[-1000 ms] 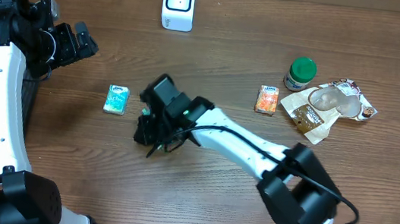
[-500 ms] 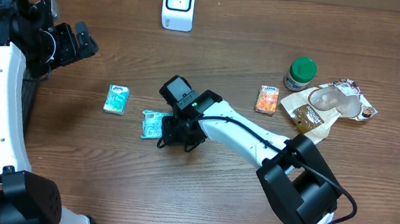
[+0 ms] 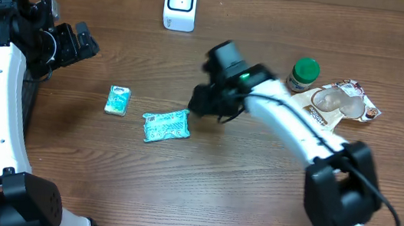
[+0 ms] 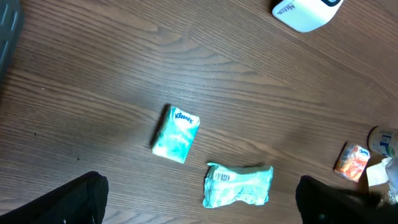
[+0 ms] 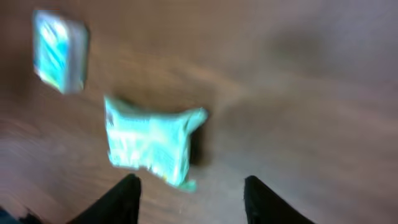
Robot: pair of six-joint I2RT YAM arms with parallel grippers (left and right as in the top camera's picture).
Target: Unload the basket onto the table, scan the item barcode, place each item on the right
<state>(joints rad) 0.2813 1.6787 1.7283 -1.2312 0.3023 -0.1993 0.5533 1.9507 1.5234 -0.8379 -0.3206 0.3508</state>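
The right arm stretches from the near right corner of the brown wooden table (image 3: 214, 199) diagonally toward its middle, elbow bent and wrist tipped downward. The right gripper (image 5: 191, 183) hangs with its fingers parted and nothing between them, just to the right of, and clear of, the crinkled teal plastic packet (image 3: 166, 125), which lies flat left of the table's middle with its barcode label facing up. The left arm is raised over the left edge, the left gripper (image 3: 87, 41) spread wide and empty above the packet and the small teal tissue pack (image 3: 117, 100) near it, while the white box-shaped barcode scanner (image 3: 180, 4) stands at the far edge, well apart from the packet.
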